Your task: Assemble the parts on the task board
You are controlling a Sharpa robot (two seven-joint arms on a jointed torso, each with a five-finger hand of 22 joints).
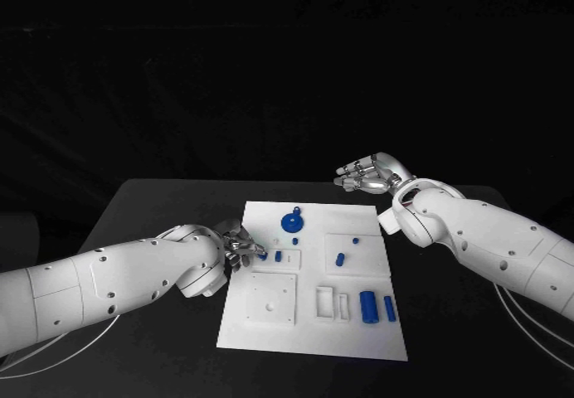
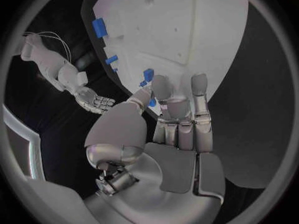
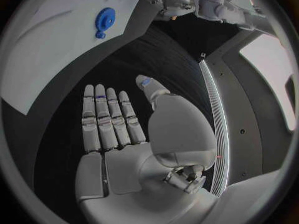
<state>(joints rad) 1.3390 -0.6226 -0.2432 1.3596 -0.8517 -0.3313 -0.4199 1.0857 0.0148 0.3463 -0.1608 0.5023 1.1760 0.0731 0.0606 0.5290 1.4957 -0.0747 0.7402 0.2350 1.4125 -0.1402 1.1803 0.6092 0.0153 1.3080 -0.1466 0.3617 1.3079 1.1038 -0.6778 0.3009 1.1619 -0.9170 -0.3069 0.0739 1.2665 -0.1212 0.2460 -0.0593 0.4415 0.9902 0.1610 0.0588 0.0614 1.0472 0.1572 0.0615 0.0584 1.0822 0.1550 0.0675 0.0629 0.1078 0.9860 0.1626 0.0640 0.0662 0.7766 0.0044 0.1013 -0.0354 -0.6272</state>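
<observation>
Here the left robot hand [image 1: 238, 247] pinches a small blue peg [image 2: 151, 102] at the task board [image 1: 359, 332] edge; the right robot hand [image 1: 373, 176] hovers open, well apart.

My left hand [image 2: 177, 119] looks like brushed silver metal with a soft satin sheen, its palm plates smooth and grey. My right hand [image 3: 118, 129] has the same silvery, lightly glossy finish. Both arms wear smooth white plastic shells with a slight gloss. The task board [image 1: 313, 282] is a matt white plate, smooth, looking like plastic. On it, the blue gear [image 1: 292, 221] and the blue cylinder [image 1: 368, 305] look like matt plastic. Around the board, the bench [image 1: 156, 207] is a dull, matt black surface.
</observation>
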